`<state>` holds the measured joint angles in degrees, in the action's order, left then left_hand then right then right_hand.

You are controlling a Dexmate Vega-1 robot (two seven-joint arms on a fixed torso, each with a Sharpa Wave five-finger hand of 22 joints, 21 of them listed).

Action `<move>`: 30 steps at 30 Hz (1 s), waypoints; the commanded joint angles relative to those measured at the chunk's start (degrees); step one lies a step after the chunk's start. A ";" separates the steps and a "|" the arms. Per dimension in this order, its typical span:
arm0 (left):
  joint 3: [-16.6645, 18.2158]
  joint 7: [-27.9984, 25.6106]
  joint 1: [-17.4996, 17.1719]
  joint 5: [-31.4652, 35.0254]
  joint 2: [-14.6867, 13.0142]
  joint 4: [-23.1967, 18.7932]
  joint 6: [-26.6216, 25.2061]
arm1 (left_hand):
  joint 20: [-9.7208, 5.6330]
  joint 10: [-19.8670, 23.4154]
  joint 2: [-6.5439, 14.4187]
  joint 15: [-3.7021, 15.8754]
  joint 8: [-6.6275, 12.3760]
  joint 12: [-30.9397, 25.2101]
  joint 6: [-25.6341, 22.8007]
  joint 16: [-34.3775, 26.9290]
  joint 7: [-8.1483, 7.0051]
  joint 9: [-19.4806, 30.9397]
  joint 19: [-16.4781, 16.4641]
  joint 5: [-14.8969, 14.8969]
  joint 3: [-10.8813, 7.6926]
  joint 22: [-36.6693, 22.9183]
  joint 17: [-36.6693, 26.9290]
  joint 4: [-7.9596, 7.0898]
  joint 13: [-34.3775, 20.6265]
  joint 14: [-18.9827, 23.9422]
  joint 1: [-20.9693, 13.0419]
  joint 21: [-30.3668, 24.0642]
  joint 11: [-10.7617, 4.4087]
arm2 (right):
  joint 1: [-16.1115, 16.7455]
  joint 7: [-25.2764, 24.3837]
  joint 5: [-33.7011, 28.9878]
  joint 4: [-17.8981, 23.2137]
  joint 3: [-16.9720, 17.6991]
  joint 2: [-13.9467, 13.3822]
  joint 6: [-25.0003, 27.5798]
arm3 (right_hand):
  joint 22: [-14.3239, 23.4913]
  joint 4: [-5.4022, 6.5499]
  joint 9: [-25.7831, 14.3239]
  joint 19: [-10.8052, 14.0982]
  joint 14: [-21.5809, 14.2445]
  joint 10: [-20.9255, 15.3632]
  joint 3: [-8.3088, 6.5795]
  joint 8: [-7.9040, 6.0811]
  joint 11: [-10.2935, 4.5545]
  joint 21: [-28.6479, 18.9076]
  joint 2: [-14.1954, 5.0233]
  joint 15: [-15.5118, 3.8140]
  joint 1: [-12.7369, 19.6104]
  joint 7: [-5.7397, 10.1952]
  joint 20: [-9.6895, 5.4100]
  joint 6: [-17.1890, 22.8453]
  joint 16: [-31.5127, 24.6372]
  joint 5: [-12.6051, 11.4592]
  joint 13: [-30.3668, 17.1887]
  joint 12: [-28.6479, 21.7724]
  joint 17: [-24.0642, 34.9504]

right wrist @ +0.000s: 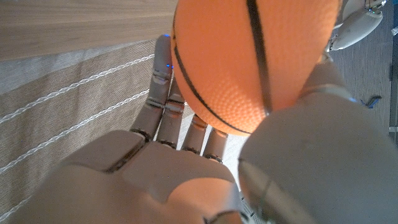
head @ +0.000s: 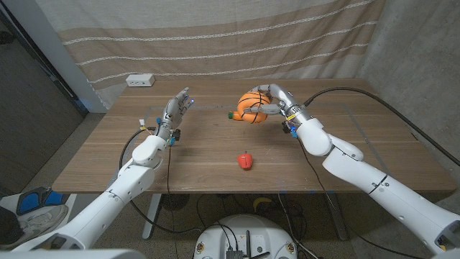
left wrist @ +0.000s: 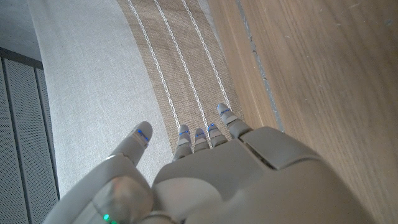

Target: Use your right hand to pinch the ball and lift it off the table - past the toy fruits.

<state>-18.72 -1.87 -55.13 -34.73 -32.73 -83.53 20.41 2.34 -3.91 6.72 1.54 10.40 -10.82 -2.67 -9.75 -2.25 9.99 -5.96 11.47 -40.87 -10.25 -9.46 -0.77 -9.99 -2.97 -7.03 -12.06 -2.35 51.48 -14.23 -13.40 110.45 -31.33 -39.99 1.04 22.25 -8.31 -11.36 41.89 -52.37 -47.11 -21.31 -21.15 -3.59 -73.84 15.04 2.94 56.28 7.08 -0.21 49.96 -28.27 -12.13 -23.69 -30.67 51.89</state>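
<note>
Beige striped curtain (head: 215, 36) hangs behind a wooden table (head: 201, 155) at which two robot arms work. Right hand (head: 277, 103), at the far middle of the table, grips one orange ball with black seams (head: 251, 108); in the right wrist view the ball (right wrist: 249, 59) sits between the thumb and the fingers (right wrist: 163, 74), filling much of the picture. Whether the ball touches the table or hangs above it cannot be told from the head view, since the hand covers its right side and its underside is not plain. A small orange toy with a green tip (head: 233, 114) lies on the table, just left of the ball in the head view; most of it is hidden by the ball, so its kind is unclear. One red toy fruit (head: 246, 160) lies alone on the near middle of the table, well apart from the ball. Left hand (head: 176, 108) holds nothing, its fingers extended and slightly apart, raised over the left part of the table; the left wrist view shows its fingertips (left wrist: 224, 112) reaching toward the curtain. One white box (head: 140, 80) sits at the far left edge of the table.
</note>
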 commanded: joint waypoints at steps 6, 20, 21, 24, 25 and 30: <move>-0.08 0.14 0.30 -0.07 0.10 0.28 -0.10 | -0.04 0.33 3.13 0.04 0.04 -0.33 -0.28 -0.34 -0.08 0.10 -0.45 -0.20 -0.27 -0.27 -0.12 0.10 -0.28 0.22 0.80 0.02 0.01 | 2.11 -1.40 7.54 -2.00 4.87 0.81 -6.16 | -0.27 -0.10 -0.09 -4.17 -10.79 -2.98 0.21 0.21 -0.59 -0.53 -19.96 -15.97 20.72 -5.96 -11.64 9.92 0.05 -0.66 -6.85 -0.24 0.46; -0.11 0.18 0.27 -0.06 0.08 0.09 -0.08 | 0.02 0.34 3.11 0.06 0.04 -0.31 -0.28 -0.33 -0.16 0.10 -0.48 -0.20 -0.28 -0.27 -0.12 0.13 -0.28 0.23 0.83 0.03 0.04 | 3.88 -1.66 15.12 -5.40 8.39 2.07 -12.49 | -0.86 -0.03 -0.15 -4.20 -10.88 -2.95 0.39 0.53 -0.53 -1.00 -19.97 -15.97 20.83 -6.08 -11.63 9.99 0.15 -0.81 -7.47 -0.10 0.74; -0.11 0.15 0.25 -0.03 0.06 0.05 -0.08 | 0.05 0.37 3.13 0.05 0.03 -0.33 -0.27 -0.34 -0.17 0.10 -0.48 -0.20 -0.29 -0.27 -0.12 0.11 -0.28 0.24 0.85 0.02 -0.02 | 4.06 -1.72 15.55 -5.57 8.63 2.15 -12.88 | -0.91 -0.02 -0.15 -4.21 -10.88 -2.96 0.41 0.58 -0.61 -1.03 -19.98 -15.96 20.83 -6.16 -11.63 9.92 0.16 -0.82 -7.52 -0.09 0.76; -0.15 0.19 0.16 0.12 -0.07 -0.10 -0.06 | 0.01 0.37 3.11 0.07 0.03 -0.32 -0.27 -0.34 -0.17 0.10 -0.49 -0.20 -0.30 -0.27 -0.12 0.12 -0.28 0.25 0.85 0.02 -0.03 | 4.54 -1.46 17.36 -6.22 9.40 2.36 -14.26 | -1.03 -0.01 -0.17 -4.23 -10.89 -2.94 0.44 0.63 -0.62 -1.11 -19.98 -15.96 20.85 -6.19 -11.62 9.95 0.18 -0.85 -7.64 -0.06 0.81; -0.11 0.07 0.09 0.06 -0.04 -0.20 -0.10 | 0.01 0.35 3.12 0.06 0.04 -0.31 -0.28 -0.33 -0.18 0.10 -0.49 -0.19 -0.31 -0.27 -0.11 0.13 -0.28 0.25 0.85 0.02 0.01 | 4.70 -1.39 17.90 -6.37 9.64 2.43 -14.64 | -1.07 -0.01 -0.17 -4.23 -10.90 -2.96 0.45 0.60 -0.60 -1.15 -19.99 -15.96 20.87 -6.22 -11.63 10.08 0.19 -0.86 -7.69 -0.06 0.83; -0.05 -0.04 -0.18 0.11 -0.14 -0.51 -0.04 | -0.01 0.32 3.11 0.05 0.05 -0.30 -0.30 -0.34 -0.13 0.10 -0.51 -0.19 -0.33 -0.27 -0.11 0.13 -0.28 0.28 0.87 0.02 -0.04 | 5.49 -1.20 20.56 -7.45 10.88 2.90 -16.68 | -1.22 0.00 -0.19 -4.23 -10.92 -2.86 0.48 0.74 -0.58 -1.27 -20.01 -15.96 20.92 -6.21 -11.63 9.95 0.21 -0.89 -7.84 0.01 0.91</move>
<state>-18.81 -1.62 -54.85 -34.77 -32.64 -83.23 20.45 2.34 -3.70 6.73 1.54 10.40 -10.82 -2.67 -9.75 -2.25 9.99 -5.96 11.47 -40.87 -10.25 -9.46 -0.77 -9.99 -2.97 -7.02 -12.07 -2.55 55.41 -15.75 -1.75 105.15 -23.04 -37.93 -8.62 20.92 -8.22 -11.30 41.89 -52.75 -47.63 -20.92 -20.27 -3.07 -74.81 15.36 2.97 56.60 6.58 -0.21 52.12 -28.27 -12.58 -23.69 -30.61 52.65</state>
